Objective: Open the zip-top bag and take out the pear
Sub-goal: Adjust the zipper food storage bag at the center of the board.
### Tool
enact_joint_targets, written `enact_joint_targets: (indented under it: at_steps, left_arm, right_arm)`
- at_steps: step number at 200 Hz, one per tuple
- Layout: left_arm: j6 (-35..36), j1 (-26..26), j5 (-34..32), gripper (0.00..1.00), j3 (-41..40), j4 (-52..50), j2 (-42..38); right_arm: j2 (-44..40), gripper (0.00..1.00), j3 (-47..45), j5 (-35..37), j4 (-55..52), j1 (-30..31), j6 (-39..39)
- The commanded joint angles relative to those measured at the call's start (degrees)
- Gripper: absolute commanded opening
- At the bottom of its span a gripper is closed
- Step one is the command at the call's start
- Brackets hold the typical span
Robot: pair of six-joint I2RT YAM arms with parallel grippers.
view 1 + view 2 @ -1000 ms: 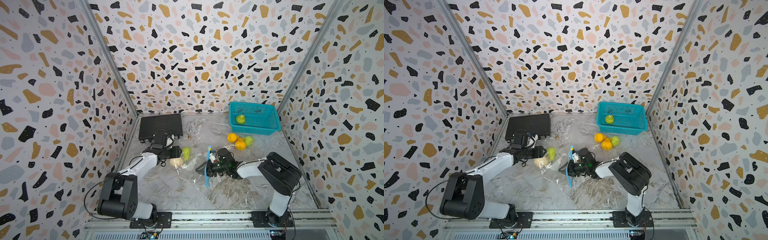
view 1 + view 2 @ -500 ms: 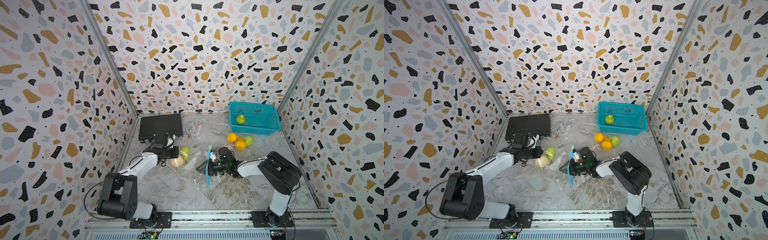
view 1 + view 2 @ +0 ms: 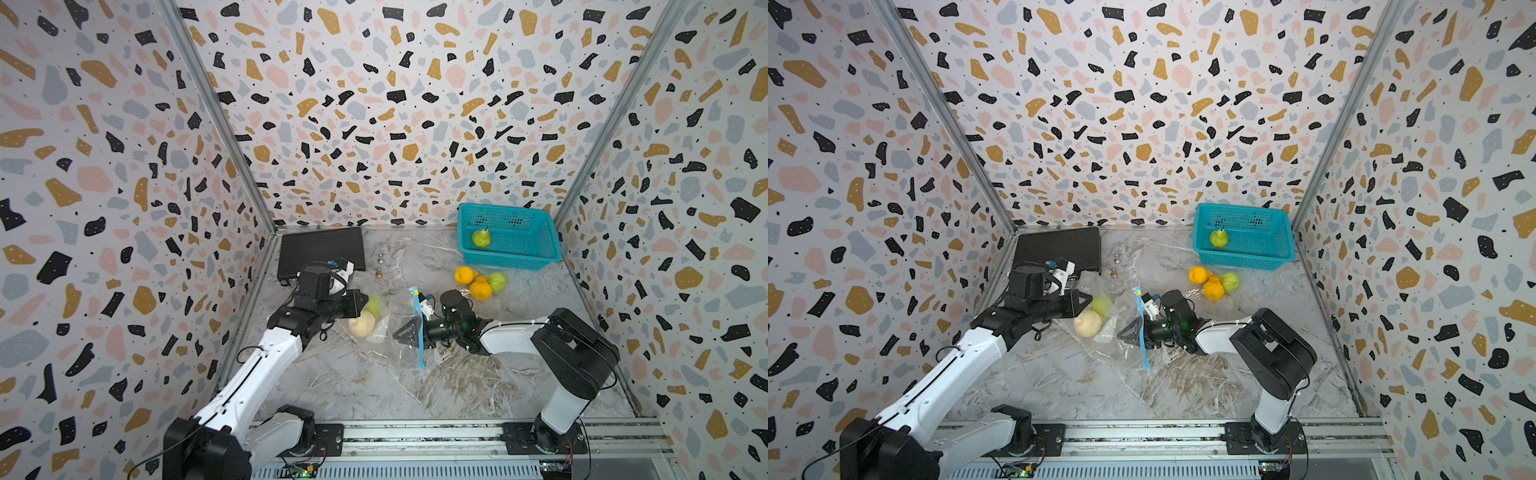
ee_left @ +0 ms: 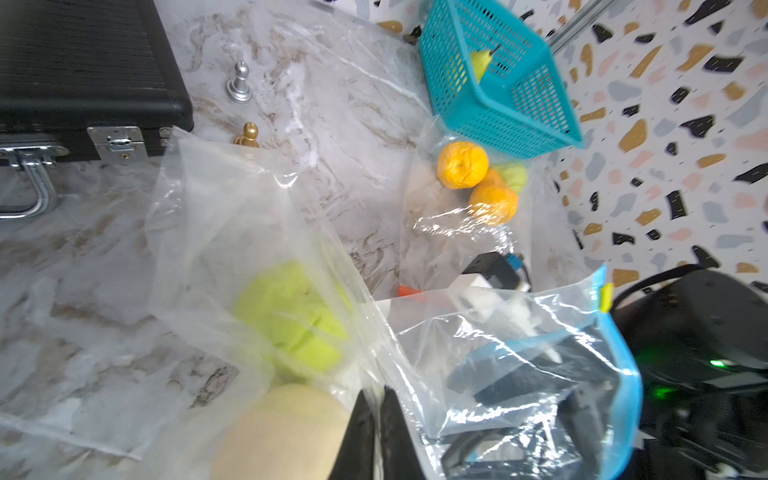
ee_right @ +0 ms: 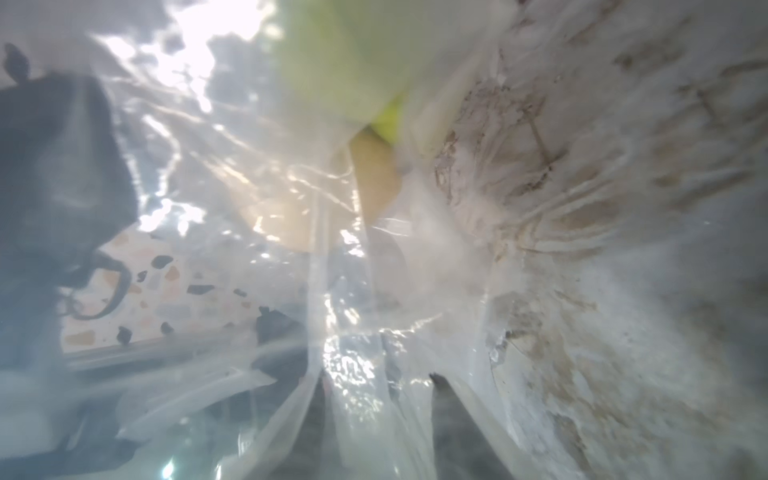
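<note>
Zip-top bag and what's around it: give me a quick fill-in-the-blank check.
The zip-top bag has a ____ zip strip.
The left gripper is ____ on the bag's film.
The teal basket holds one green ____.
By the black case stand a silver pawn and a ____ one.
Missing: blue; shut; pear; gold.

i am seeing a teal basket [image 3: 510, 259] sitting at the far right by the back wall. oranges [image 3: 464, 275] and a green apple [image 3: 496, 281] are lying bunched just in front of it. a black case [image 3: 320, 249] is lying far left on the marble table [image 3: 374, 395], a silver pawn [image 4: 239, 85] and a gold pawn [image 4: 249, 133] standing beside it.
</note>
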Motion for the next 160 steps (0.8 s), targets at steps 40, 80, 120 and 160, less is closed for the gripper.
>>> enact_joint_targets:
  at_steps: [40, 80, 120, 160]
  left_arm:
    - [-10.55, -1.06, 4.98, 0.08, -2.67, 7.14, -7.36]
    - [-14.3, -1.06, 5.1, 0.09, -7.98, 14.14, -5.85]
    - [-13.19, -1.04, 1.72, 0.09, -11.85, 13.71, -4.64]
    - [-13.48, -1.16, -0.91, 0.1, -17.41, 13.99, -4.35]
  right_arm:
    - [1.79, 0.5, -2.83, -4.3, 13.44, -3.1, 4.52]
    - [9.92, 0.52, -3.9, -8.04, 31.09, -3.71, 14.69]
    - [14.55, 0.53, -6.04, -8.04, 28.37, -3.85, 12.49]
    - [13.77, 0.7, -7.49, -7.11, 21.29, -3.8, 6.93]
